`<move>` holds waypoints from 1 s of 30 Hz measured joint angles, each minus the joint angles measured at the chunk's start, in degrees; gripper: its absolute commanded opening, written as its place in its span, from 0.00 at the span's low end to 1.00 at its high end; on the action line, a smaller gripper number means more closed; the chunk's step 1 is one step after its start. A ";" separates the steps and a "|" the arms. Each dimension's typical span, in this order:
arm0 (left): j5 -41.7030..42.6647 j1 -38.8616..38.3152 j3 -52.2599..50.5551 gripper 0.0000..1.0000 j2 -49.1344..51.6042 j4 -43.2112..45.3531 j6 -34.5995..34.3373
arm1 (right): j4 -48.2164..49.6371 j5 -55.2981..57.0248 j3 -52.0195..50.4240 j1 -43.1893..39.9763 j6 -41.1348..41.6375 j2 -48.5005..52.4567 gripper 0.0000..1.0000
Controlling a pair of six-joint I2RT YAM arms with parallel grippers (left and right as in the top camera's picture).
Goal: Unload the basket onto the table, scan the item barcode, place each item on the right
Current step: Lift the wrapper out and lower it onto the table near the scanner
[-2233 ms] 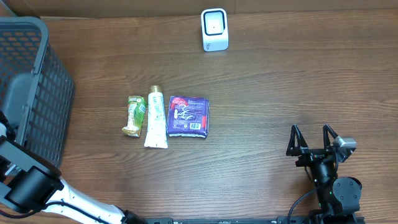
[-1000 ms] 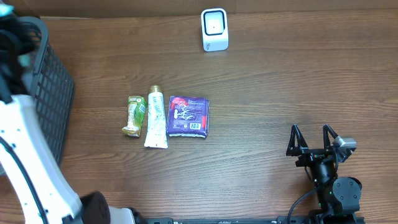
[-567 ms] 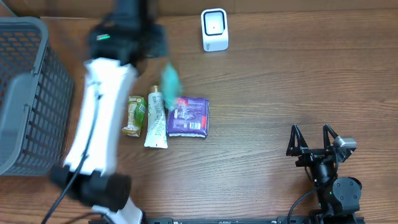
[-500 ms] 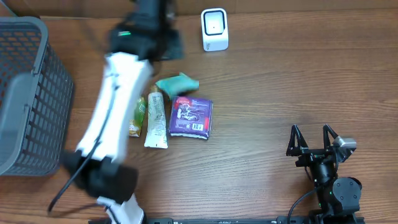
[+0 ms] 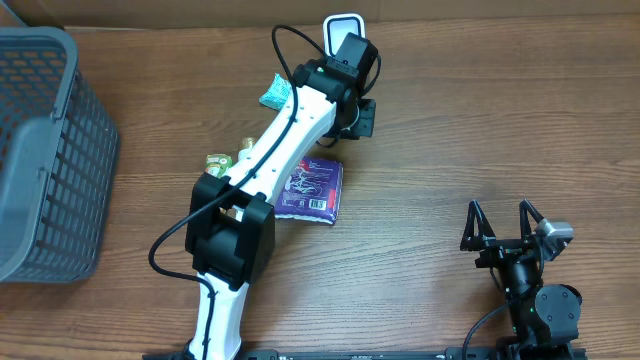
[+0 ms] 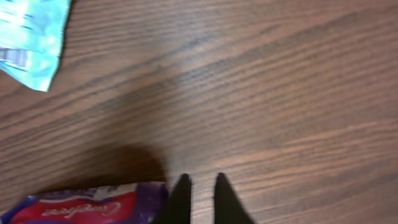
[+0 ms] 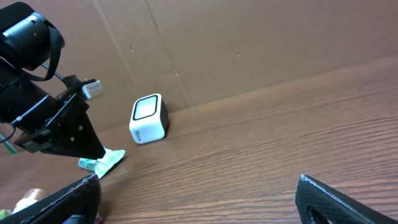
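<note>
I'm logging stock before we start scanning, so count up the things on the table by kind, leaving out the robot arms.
Basket: 1
Scanner: 1
Packets: 3 (purple packet, teal packet, green packet)
Tube: 1 (only its cap end shows)
Total: 6

Swinging away from the basket [image 5: 60, 150], the left arm [image 5: 290, 130] is now stretching across the table [image 5: 480, 120], its left end effector [image 6: 200, 190] hanging near the scanner [image 7: 148, 118]. A teal packet [image 5: 275, 92] is newly lying there, and the purple packet [image 5: 318, 190] is sitting slightly further right.
</note>
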 measured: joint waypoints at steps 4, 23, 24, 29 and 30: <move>-1.92 2.75 0.15 0.64 0.00 2.64 -0.35 | 0.00 -0.02 0.00 0.00 0.00 0.00 1.00; -9.84 16.41 0.37 0.49 8.98 24.63 4.17 | 0.00 -0.02 0.00 0.00 -0.02 0.00 1.00; -9.38 16.39 0.37 0.50 10.19 25.00 4.70 | 0.00 -0.02 0.00 0.00 0.00 0.00 1.00; -7.54 16.24 0.37 0.50 13.64 25.62 5.55 | -0.02 -0.02 0.00 0.00 0.00 0.00 1.00; -7.28 16.24 0.37 0.50 13.64 25.33 5.55 | 0.00 0.00 0.00 0.00 0.00 0.00 1.00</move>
